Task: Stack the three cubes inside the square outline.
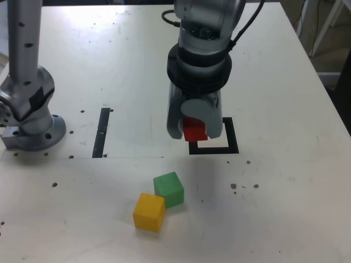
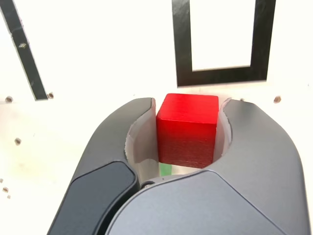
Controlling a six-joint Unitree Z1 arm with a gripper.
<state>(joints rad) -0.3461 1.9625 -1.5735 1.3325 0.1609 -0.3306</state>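
**Red cube arriving at the square outline, two more waiting**

Nearest the exterior camera, the yellow cube (image 1: 149, 211) and the green cube (image 1: 169, 189) are sitting on the white table (image 1: 285, 208), touching at a corner, the green one just behind and toward the exterior view's right of the yellow. Both are lying well outside the target. Beyond them, the gripper (image 1: 193, 130) is hanging over the table with its jaws clamped on the red cube (image 1: 194, 130); the wrist view is showing the red cube (image 2: 188, 128) pinched on two opposite flat faces between the grey jaws of the gripper (image 2: 188, 131), with its top face and one side face exposed. The square outline (image 1: 232, 143) is lying partly hidden behind and beneath the gripper, and in the wrist view the square outline (image 2: 221, 76) is sitting just ahead of the held cube, so the cube is appearing close to the border but not yet centred over the pale middle. It is not touching the table.

The cubes are looking rigid, light and matte, so they are likely gripping well on parallel faces and unlikely to deform; the main risk is probably a skewed release. Farther back, a thin black strip (image 1: 101, 132) is marking the table, beside the arm's grey base (image 1: 28, 109).
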